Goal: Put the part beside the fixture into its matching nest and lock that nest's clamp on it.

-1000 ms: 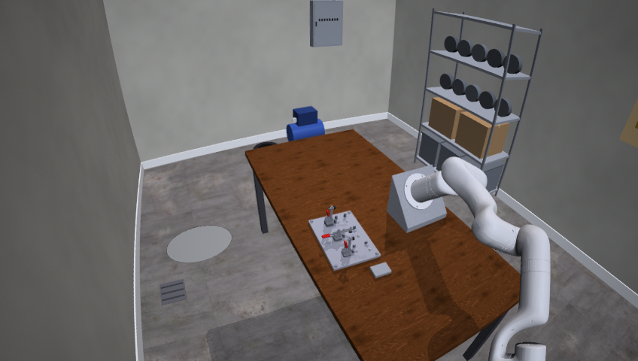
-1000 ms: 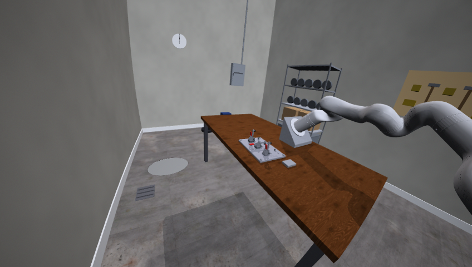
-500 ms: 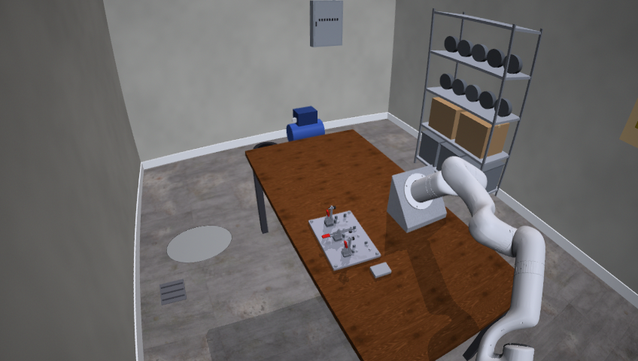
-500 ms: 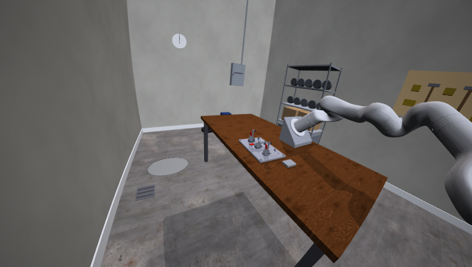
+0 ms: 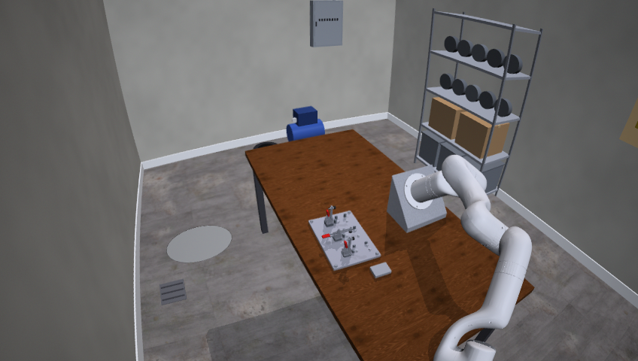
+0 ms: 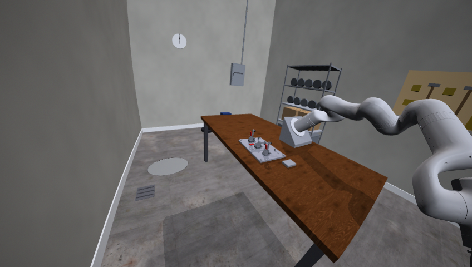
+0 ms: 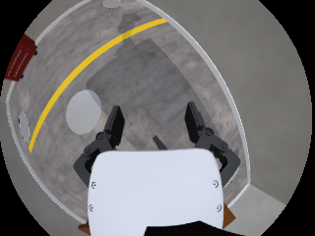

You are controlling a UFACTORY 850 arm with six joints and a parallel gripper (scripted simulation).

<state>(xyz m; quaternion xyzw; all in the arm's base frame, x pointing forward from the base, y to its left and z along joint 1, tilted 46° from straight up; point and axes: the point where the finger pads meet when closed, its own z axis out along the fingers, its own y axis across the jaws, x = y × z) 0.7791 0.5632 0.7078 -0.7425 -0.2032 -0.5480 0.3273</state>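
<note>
A flat grey part lies on the wooden table just in front of the grey fixture plate; it also shows in the exterior view beside the plate. The plate carries three nests with red-handled clamps: the far handle and the near handle stand up, the middle handle lies flat. My gripper is open and empty. It shows only in the wrist view, pointing at the floor, far off the near end of the table. The arm's end is cut off in the top and exterior views.
The arm's grey wedge base stands on the table right of the fixture. A shelf rack with boxes stands behind it. A blue motor sits at the table's far end. The arm's links hang over the table's near right edge.
</note>
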